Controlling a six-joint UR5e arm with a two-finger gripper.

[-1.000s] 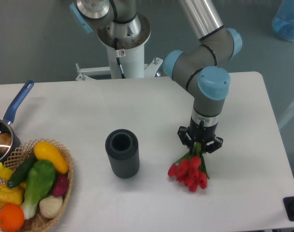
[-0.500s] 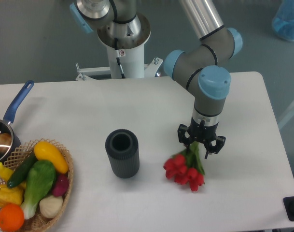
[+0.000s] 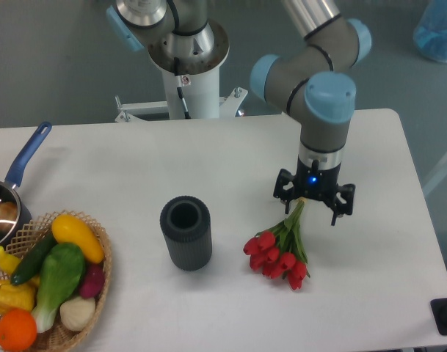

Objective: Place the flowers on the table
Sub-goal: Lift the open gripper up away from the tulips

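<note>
The flowers [image 3: 279,251], red tulip buds with green stems and leaves, lie flat on the white table [image 3: 135,161], buds pointing toward the front edge. My gripper [image 3: 313,207] hovers over the stem end with its fingers spread wide, and nothing is held between them. The stems run up under the gripper, so their tips are partly hidden.
A dark ribbed cylinder [image 3: 186,232] stands upright left of the flowers. A wicker basket [image 3: 51,282] of vegetables sits at the front left corner, with a blue-handled pot [image 3: 10,194] behind it. The robot base [image 3: 186,55] rises beyond the far edge.
The gripper opened and let go of the flowers, then rose slightly. The bunch settled flat on the table and slid a little to the left.
</note>
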